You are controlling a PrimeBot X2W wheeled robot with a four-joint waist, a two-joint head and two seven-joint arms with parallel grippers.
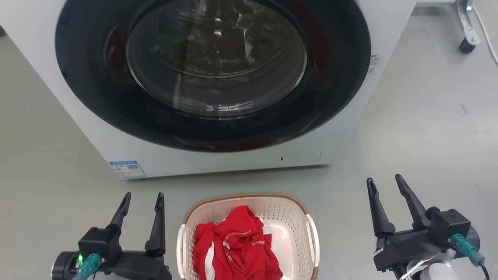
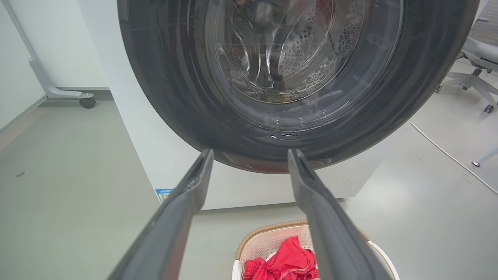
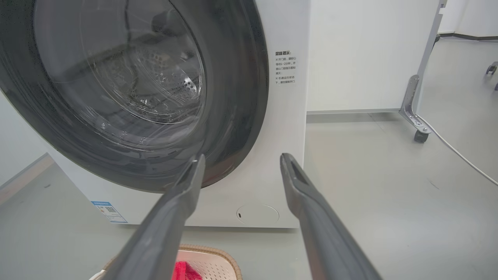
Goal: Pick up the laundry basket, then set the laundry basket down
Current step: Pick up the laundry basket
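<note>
The laundry basket [image 1: 290,219] holding red clothes [image 1: 237,245] sits on the floor [image 1: 408,155] between the left jaws and right jaws; both stand wide, empty.

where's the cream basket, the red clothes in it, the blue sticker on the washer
cream-white perforated plastic laundry basket [image 1: 290,221]: head view, bare inner wall
red crumpled fabric clothes [image 1: 253,252]: head view, middle of the heap
blue rectangular paper sticker [image 1: 127,169]: head view, its centre
</note>
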